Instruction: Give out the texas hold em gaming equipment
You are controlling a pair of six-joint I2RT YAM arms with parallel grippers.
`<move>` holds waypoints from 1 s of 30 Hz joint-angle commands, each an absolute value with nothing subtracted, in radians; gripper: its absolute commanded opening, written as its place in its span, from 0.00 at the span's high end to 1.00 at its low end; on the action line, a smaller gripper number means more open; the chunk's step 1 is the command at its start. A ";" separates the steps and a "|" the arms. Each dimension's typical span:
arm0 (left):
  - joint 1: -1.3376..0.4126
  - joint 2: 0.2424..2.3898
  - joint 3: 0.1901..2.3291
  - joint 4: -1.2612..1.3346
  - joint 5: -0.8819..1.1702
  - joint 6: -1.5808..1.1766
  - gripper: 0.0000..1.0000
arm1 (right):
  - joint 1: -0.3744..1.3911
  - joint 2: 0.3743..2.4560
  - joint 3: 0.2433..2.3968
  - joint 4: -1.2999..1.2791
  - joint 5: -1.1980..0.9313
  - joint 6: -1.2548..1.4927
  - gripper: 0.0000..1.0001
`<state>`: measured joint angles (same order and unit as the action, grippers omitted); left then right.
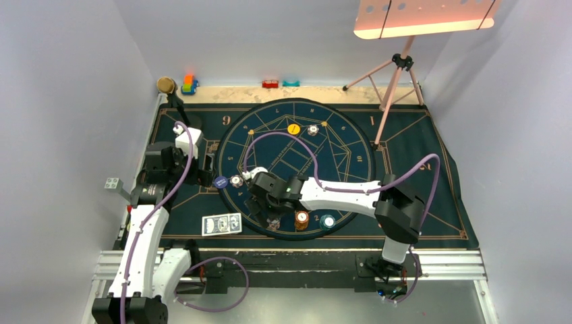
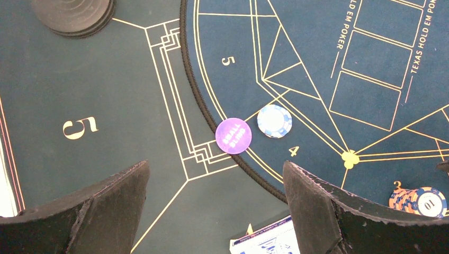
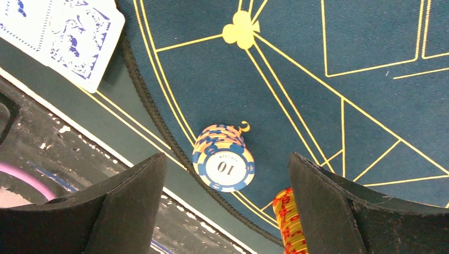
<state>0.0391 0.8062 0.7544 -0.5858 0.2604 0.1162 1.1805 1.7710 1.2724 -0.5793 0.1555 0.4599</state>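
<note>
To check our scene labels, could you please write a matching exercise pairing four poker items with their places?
1 small blind disc
2 playing cards
3 yellow disc
4 chip stack marked 10

A far side of the round mat
B just inside its near rim
C straddling its left rim
D outside it, on the near side

Pairs: 1-C, 2-D, 3-A, 4-B

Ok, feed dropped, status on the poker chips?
Left gripper open, empty. Right gripper open over chip stack marked 10, not gripping. Orange stack close beside one finger.
</note>
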 commanded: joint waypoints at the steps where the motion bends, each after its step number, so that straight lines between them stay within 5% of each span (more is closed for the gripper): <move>1: 0.046 0.802 0.755 -0.561 0.278 0.128 0.00 | 1.197 1.728 1.262 -0.541 0.133 0.486 0.12; 13: 0.047 0.790 0.752 -0.560 0.272 0.128 0.00 | 1.209 1.783 1.224 -0.519 0.134 0.496 0.15; 30: 0.046 0.777 0.749 -0.558 0.269 0.128 0.00 | 1.209 1.828 1.221 -0.494 0.130 0.508 0.41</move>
<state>0.0391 0.7906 0.7544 -0.5858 0.2592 0.1162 1.2041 1.8511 1.2251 -0.5144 0.1310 0.4896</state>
